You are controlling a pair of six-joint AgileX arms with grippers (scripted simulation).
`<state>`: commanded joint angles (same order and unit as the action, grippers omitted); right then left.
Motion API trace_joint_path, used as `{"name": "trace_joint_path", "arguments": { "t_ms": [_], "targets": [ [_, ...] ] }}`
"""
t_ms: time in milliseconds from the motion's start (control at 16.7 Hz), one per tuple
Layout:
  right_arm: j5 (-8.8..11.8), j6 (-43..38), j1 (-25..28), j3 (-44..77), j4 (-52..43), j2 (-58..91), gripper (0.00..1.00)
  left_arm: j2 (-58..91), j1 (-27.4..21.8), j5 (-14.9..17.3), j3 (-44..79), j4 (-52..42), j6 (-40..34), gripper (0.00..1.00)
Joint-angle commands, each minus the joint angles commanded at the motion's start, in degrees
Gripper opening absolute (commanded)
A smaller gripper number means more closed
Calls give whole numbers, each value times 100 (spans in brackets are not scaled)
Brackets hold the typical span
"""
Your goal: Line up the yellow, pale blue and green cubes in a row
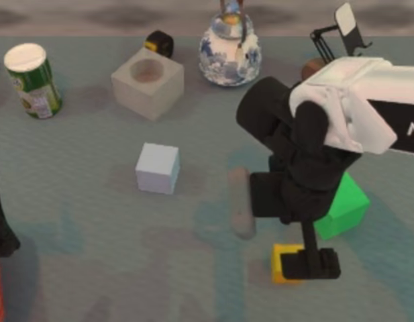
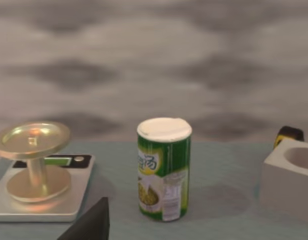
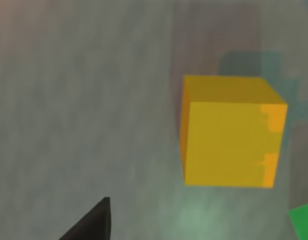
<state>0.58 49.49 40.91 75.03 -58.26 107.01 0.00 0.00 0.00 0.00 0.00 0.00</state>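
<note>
The right gripper [image 1: 313,263] sits over the yellow cube [image 1: 282,261] beside the green cube [image 1: 344,204], its jaw state unclear.

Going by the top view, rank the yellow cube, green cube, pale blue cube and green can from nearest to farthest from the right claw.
1. Yellow cube: directly under the right claw, near the table's front edge.
2. Green cube: just behind the claw, slightly to the right.
3. Pale blue cube: mid-table, well to the left.
4. Green can: far left, toward the back.
</note>
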Motion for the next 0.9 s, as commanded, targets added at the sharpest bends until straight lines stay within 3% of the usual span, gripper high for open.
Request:
{"name": "trace_joint_path", "arguments": {
  "t_ms": [420,900],
  "targets": [
    [143,-518,-616,-926,909,-1374,100,1664,-409,27,1650,-1027,-234,100],
    [315,-2292,-2246,-3724,3067,-5486,100,6727,-1299,3,5709,-3606,-718,100]
  ]
}}
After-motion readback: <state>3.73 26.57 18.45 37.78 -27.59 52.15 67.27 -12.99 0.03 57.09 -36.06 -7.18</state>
